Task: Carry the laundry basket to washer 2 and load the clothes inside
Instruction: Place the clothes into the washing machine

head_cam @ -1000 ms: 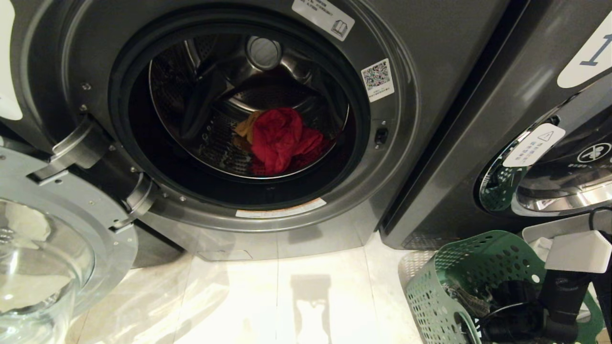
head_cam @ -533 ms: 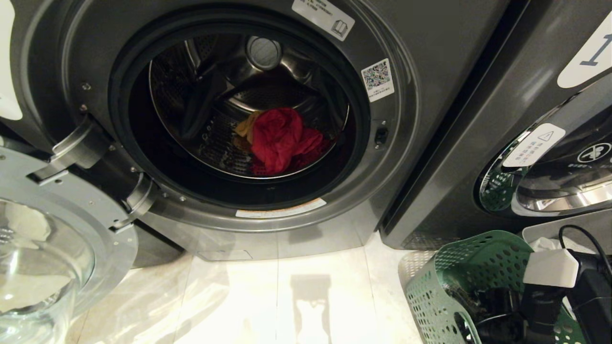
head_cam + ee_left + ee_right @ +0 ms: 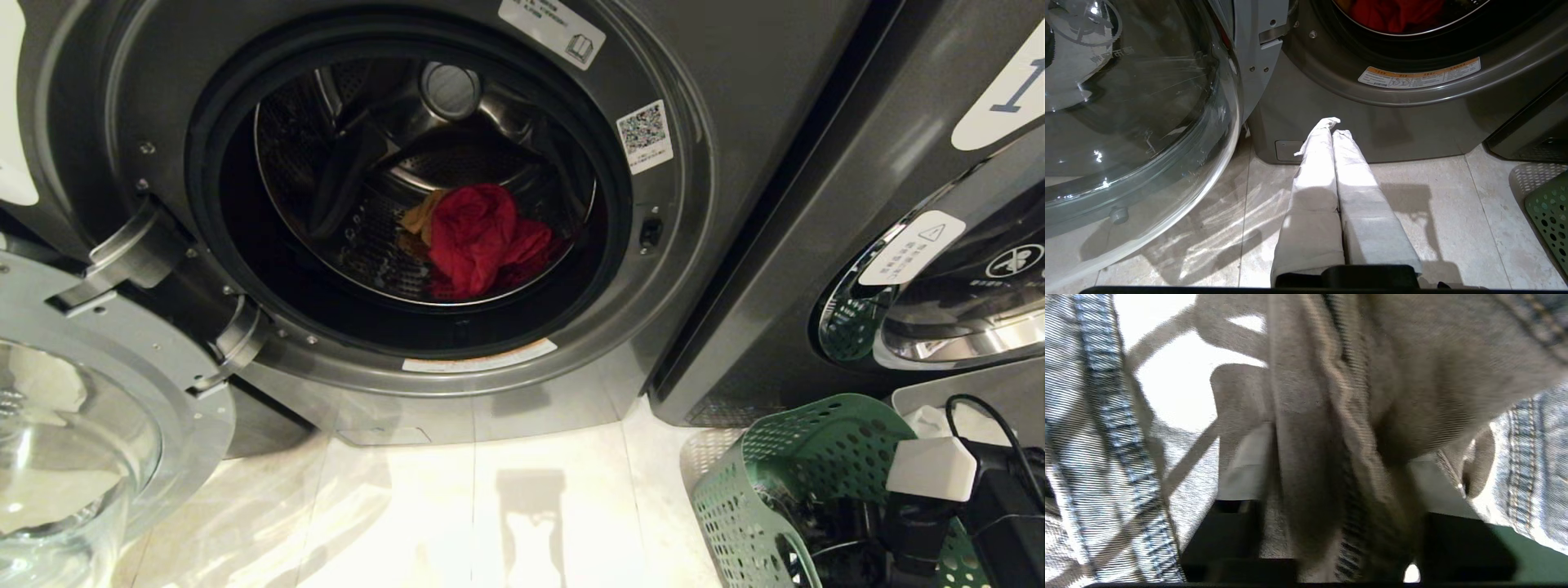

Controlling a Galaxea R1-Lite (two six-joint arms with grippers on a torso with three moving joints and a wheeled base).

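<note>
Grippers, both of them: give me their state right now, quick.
Left gripper: shut, empty, above the floor before washer 2.
Right gripper: inside the laundry basket, jaws around a grey-olive garment.

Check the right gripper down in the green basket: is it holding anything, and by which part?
The right gripper has a fold of the grey-olive garment bunched between its fingers; whether it is gripped yet cannot be told.

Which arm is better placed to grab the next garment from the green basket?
The right. Its hand is already down in the laundry basket with fabric between its fingers; the left hand hangs shut over the floor.
</note>
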